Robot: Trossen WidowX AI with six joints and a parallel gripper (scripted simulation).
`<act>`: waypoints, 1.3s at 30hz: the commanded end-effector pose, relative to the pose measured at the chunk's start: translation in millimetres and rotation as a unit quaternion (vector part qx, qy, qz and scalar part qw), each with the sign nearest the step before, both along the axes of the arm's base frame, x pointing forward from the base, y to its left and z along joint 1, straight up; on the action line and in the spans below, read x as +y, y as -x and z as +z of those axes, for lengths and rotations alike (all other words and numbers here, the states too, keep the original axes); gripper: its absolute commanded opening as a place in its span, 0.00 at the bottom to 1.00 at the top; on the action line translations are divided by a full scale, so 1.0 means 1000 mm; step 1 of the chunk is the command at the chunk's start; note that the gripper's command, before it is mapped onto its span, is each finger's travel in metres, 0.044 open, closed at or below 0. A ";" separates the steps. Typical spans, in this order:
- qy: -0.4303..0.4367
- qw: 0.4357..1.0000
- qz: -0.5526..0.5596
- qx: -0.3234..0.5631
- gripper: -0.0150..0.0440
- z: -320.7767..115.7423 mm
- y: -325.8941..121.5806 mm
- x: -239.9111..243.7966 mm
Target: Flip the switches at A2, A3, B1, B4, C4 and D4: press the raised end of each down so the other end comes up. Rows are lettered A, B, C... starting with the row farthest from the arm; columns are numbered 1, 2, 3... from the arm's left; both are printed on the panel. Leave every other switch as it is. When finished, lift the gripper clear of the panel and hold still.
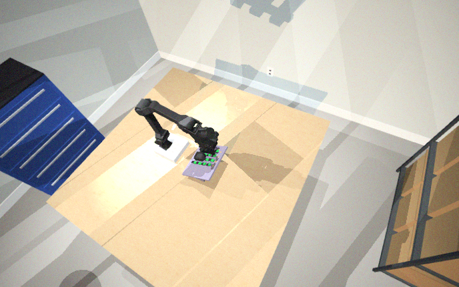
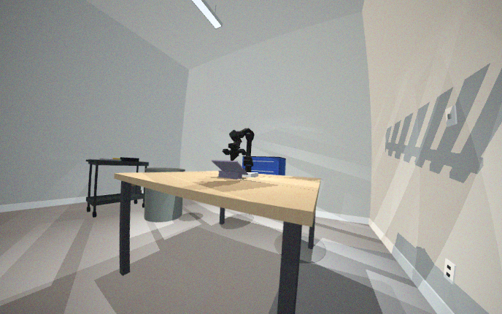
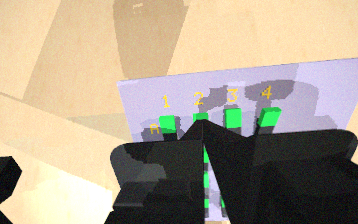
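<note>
The lavender switch panel [image 1: 197, 171] [image 2: 226, 166] [image 3: 134, 102] stands tilted on its base. My gripper [image 2: 232, 159] [image 3: 200, 124] is shut with nothing between its fingers. In the wrist view its tips overlap the near part of switch A2 [image 3: 200, 116]; whether they touch it I cannot tell. Switches A1 [image 3: 167, 123], A3 [image 3: 233, 118] and A4 [image 3: 270, 117] show green far parts and dark near parts. A2 shows only a short green strip. The fingers hide most of rows B to D in the wrist view; their tilts are too small to tell in the top view.
The panel stands on the wooden table [image 1: 216, 219] [image 2: 259, 198], in front of the arm's white base plate [image 1: 179, 152]. A blue drawer cabinet [image 1: 51, 135] and a shelf unit [image 1: 421, 203] stand beyond the table's edges.
</note>
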State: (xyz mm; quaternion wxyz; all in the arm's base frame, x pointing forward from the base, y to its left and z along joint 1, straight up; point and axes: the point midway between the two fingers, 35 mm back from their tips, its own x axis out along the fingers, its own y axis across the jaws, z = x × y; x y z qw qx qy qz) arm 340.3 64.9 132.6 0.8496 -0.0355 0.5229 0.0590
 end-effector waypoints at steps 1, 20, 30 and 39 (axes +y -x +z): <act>0.001 1.000 0.000 -0.001 0.25 0.000 0.000 0.000; 0.001 1.000 0.000 -0.001 0.25 -0.002 -0.001 0.000; 0.001 1.000 0.000 -0.001 0.25 -0.003 -0.002 0.000; 0.001 1.000 0.000 -0.001 0.25 -0.004 -0.002 0.000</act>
